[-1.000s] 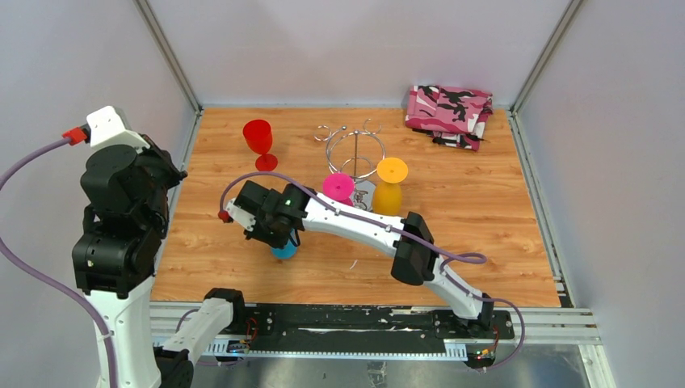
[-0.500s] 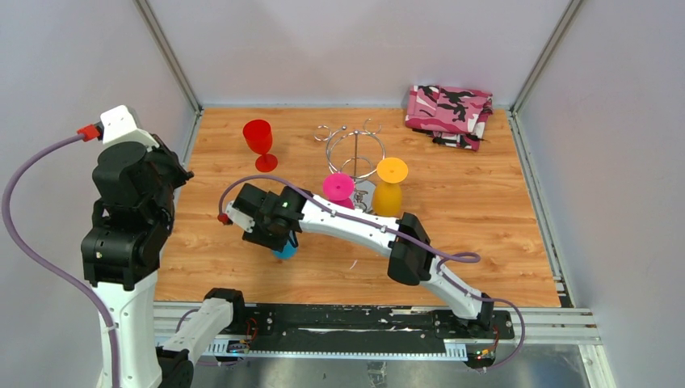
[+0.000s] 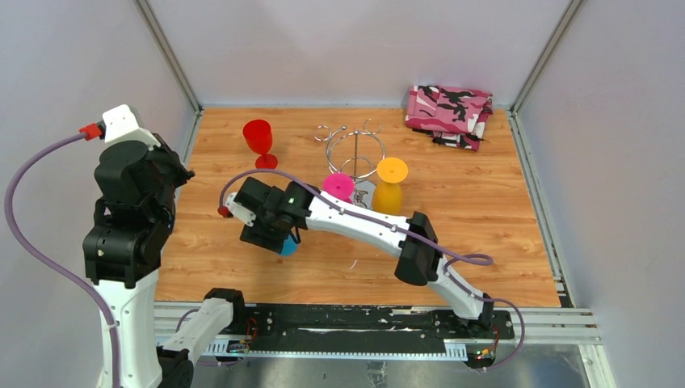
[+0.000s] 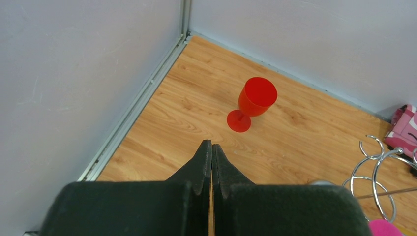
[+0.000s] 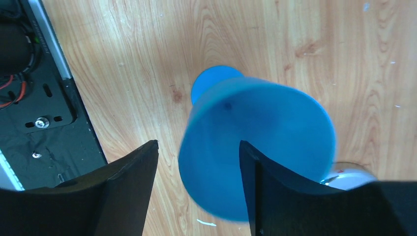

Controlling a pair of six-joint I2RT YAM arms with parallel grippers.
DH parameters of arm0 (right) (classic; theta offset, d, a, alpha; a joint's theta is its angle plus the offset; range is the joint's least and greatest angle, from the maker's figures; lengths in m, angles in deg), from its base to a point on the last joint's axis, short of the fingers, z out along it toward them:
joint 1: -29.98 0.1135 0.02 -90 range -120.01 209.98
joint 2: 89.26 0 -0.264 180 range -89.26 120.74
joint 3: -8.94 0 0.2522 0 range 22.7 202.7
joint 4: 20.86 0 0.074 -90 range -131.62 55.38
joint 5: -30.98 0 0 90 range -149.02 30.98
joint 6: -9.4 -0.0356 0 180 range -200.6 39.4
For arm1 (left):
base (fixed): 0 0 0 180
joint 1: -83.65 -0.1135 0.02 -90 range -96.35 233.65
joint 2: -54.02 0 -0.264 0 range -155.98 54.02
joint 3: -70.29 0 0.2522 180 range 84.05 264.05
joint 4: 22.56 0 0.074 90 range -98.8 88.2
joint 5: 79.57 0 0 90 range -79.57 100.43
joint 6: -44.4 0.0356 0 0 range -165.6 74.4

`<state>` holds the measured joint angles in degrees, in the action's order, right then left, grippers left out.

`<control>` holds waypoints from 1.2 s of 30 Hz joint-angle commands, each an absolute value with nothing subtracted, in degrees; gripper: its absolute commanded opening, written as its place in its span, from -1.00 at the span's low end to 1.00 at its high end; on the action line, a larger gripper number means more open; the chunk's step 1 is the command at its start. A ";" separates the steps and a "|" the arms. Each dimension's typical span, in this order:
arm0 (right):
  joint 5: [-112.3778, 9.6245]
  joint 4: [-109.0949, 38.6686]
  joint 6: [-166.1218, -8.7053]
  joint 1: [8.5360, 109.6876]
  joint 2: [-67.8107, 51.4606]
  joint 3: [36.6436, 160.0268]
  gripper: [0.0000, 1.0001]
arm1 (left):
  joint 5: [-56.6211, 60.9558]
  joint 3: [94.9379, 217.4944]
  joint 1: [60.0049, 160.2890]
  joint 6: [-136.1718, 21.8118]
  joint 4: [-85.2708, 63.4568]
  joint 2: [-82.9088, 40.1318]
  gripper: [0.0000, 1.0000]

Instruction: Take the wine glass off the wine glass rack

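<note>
blue wine glass (image 5: 255,147) off the wine glass rack (image 3: 354,145), down on the wood-grain table (image 3: 501,242), between the parted jaws of right gripper (image 5: 196,147). smooth plastic, flared bowl. pink glass (image 3: 338,187) and yellow glass (image 3: 391,190) hanging inverted on shiny chrome wire. left gripper (image 4: 211,147) pressed shut, empty.

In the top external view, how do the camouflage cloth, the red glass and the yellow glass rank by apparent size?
1. The camouflage cloth is clearly the largest.
2. The yellow glass and the red glass look about alike, so I do not rank one above the other.
</note>
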<state>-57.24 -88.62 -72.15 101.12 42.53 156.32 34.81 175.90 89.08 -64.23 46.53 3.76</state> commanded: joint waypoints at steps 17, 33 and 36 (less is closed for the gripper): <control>-78.44 -74.39 -75.91 101.21 7.04 134.08 0.17 | 23.33 173.09 89.27 -64.00 40.02 1.69 -0.99; -65.24 -53.50 -100.53 92.24 -39.19 93.50 -0.01 | 6.93 165.89 89.28 -67.55 28.95 0.14 -0.99; -69.78 -55.31 -105.68 90.74 -42.17 90.97 -0.02 | 3.28 164.36 89.27 -68.46 26.65 0.37 -0.99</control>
